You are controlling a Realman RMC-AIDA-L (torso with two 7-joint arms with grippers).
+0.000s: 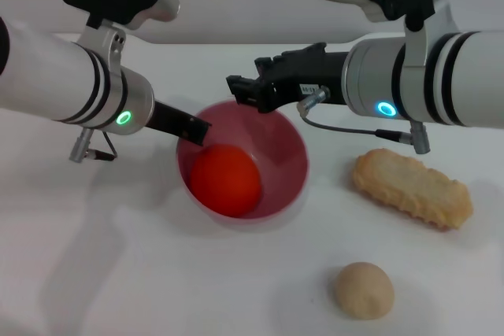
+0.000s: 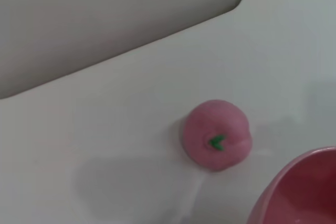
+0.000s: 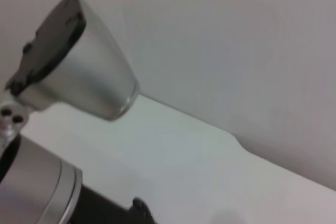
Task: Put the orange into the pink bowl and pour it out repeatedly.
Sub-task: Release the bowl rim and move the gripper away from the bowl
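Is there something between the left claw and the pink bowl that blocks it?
Nothing visible blocks it. In the head view the left claw is already at the rim of the pink bowl, on the robot's left side, and the orange lies inside. The right claw is at the far rim.

Both arms are white cylinders with black bands and silver collars. Each wrist carries a glowing ring light, green on the left arm, blue on the right arm. Black end sections. Thin grey cables loop beneath each wrist.
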